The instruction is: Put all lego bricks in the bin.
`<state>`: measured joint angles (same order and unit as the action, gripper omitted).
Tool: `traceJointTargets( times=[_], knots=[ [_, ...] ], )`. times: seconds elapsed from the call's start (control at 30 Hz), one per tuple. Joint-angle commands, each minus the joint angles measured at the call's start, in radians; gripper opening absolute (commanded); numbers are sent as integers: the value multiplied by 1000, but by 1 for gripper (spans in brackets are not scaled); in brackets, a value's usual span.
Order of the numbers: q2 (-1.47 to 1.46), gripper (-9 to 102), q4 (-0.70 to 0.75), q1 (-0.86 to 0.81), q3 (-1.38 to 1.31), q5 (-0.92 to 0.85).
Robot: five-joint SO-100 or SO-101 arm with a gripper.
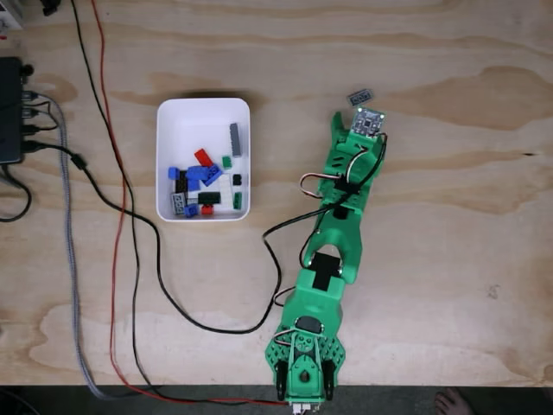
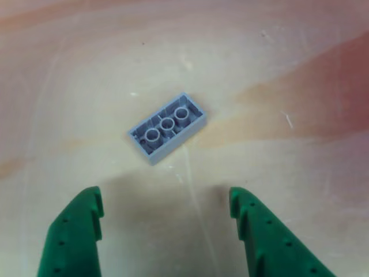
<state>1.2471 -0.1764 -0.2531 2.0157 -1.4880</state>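
Lying upturned, grey brick [image 2: 168, 127] ahead of parted jaws, bare plywood [image 2: 300, 86]

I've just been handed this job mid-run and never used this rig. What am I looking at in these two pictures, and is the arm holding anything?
The fixed view looks straight down on a plywood table. The green thing is a small robot arm, its base at the bottom edge, reaching up the picture. The white bin to its left already holds a heap of lego bricks. One grey brick lies on the table just past the arm's tip. The other view looks out over the gripper: its two green fingers stand open, holding nothing, with that grey brick lying upside down ahead of them. Cables and a black box sit at the left.
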Motion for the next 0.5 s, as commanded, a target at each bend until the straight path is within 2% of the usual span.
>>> traceJointTargets(
  times=[0.0,0.27,0.47],
  knots=[
    [-28,25,-29,8,-129,-5],
    [-129,25,-55,26,-222,-55],
    [-163,22,-155,35,-242,-98]
  ],
)
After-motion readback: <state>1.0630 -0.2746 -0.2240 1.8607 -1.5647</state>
